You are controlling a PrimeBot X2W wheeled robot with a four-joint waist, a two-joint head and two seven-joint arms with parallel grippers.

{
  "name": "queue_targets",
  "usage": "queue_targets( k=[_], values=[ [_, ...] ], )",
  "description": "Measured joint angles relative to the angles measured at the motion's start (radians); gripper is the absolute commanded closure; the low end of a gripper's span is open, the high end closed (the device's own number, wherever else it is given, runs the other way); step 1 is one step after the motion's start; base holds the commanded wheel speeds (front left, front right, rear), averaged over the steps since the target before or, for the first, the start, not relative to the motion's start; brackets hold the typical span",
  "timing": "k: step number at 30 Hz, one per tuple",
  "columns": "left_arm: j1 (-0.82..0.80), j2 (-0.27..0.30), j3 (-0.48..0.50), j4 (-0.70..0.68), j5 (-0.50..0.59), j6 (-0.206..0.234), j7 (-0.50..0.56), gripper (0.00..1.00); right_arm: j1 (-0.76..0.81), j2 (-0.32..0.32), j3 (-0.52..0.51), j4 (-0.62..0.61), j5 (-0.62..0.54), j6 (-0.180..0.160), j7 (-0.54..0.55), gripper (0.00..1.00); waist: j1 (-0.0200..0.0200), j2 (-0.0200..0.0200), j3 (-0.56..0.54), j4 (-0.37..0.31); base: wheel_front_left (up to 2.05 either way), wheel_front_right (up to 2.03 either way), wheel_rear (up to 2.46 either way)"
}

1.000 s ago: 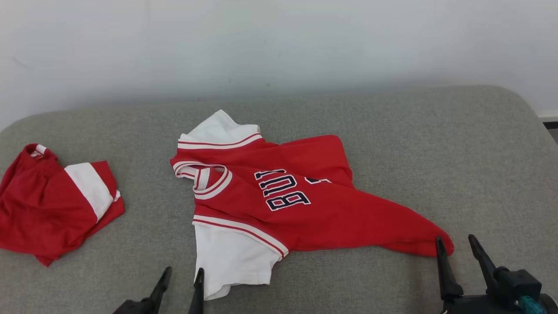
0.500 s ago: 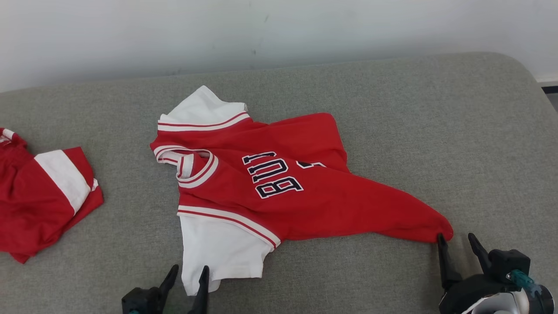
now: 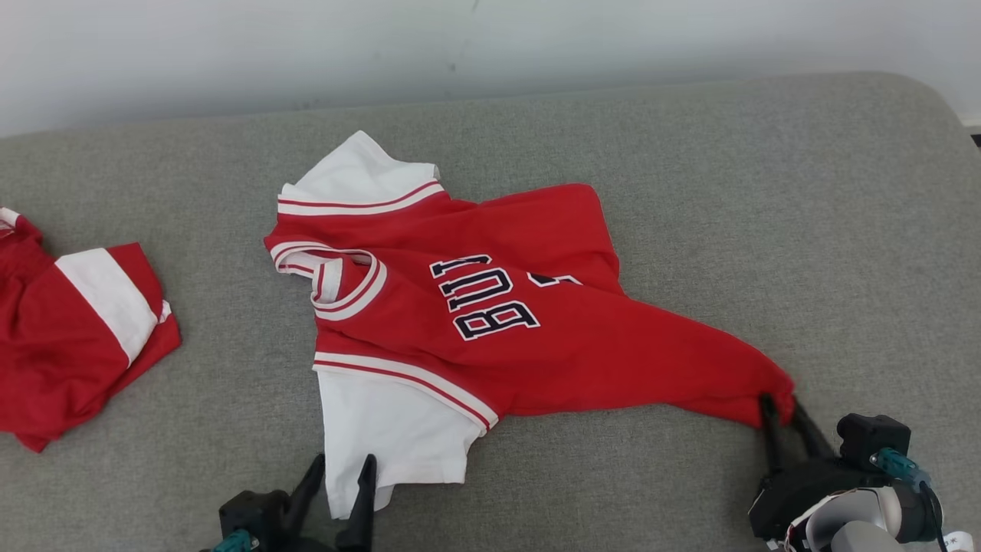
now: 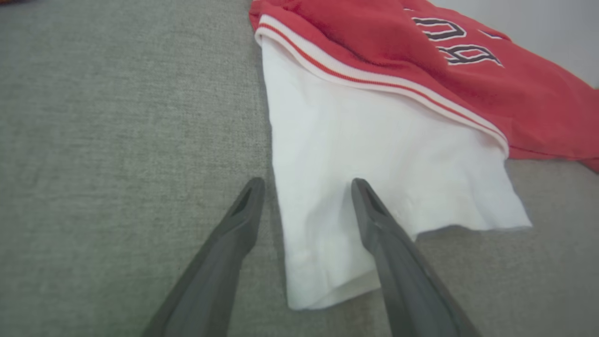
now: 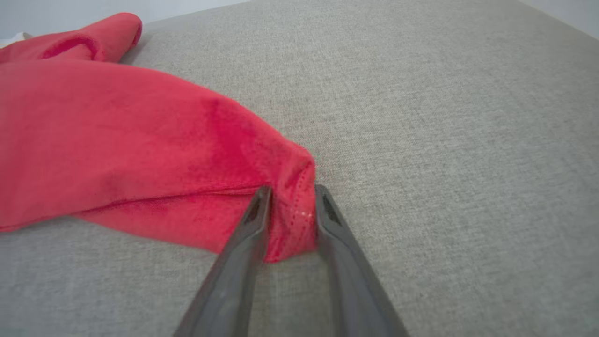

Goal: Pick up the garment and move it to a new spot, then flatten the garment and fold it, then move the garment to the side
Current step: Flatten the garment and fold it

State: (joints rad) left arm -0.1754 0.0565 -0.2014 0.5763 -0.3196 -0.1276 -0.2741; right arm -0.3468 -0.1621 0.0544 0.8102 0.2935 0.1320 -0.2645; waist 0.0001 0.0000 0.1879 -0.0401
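Note:
The garment point(image 3: 536, 337) is a red jersey with white sleeves and dark lettering, lying crumpled on the grey cushion point(image 3: 766, 192). My left gripper point(image 3: 343, 461) is open at the near edge and straddles the left side of the white sleeve point(image 4: 374, 164). In the left wrist view one finger of the left gripper point(image 4: 306, 182) rests on the cushion and the other over the sleeve. My right gripper point(image 3: 780, 402) sits at the jersey's lower right corner. In the right wrist view the right gripper point(image 5: 293, 188) has its jaws narrowed around the red hem corner point(image 5: 290, 224), with a gap still between them.
A second red and white garment point(image 3: 69, 330) lies bunched at the cushion's left edge. A pale wall point(image 3: 490, 46) runs behind the cushion. Bare grey fabric stretches to the right of the jersey and behind it.
The camera has tilted down. My right gripper has moved onto the red hem corner and its jaws have narrowed around it. My left gripper has moved down over the white sleeve's edge.

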Motion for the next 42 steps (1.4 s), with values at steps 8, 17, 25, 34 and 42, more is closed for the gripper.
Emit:
queue_targets(
  k=[8,17,25,34,42],
  values=[
    [0.042,-0.007,-0.026,-0.092,-0.088,-0.003,0.01,1.0,0.07,0.005,0.049,-0.13,0.06,0.0,0.001,1.0,0.0,0.0,-0.038,0.0,0.0,0.0,0.0],
    [-0.059,0.058,0.001,-0.213,-0.144,-0.003,0.01,1.0,0.054,-0.018,0.151,-0.302,0.111,0.0,0.0,1.0,-0.0001,0.0,-0.061,0.001,0.0,0.0,0.0],
    [-0.426,0.176,-0.046,-0.263,-0.252,-0.003,0.122,1.0,-0.204,-0.062,0.223,-0.379,0.198,0.0,0.025,1.0,0.0,0.0,-0.011,0.002,0.0,0.0,0.0],
    [-1.003,0.219,-0.084,-0.14,-0.326,-0.003,0.26,1.0,-0.691,-0.178,0.253,-0.362,0.333,0.0,0.174,1.0,0.0002,0.0001,0.131,0.013,0.0,0.0,0.0],
    [-1.567,0.253,-0.119,0.106,-0.286,-0.003,0.294,1.0,-1.208,-0.22,0.262,-0.21,0.367,0.0,0.309,1.0,0.0002,0.0002,0.298,0.022,0.0,0.0,0.0]
  ],
)
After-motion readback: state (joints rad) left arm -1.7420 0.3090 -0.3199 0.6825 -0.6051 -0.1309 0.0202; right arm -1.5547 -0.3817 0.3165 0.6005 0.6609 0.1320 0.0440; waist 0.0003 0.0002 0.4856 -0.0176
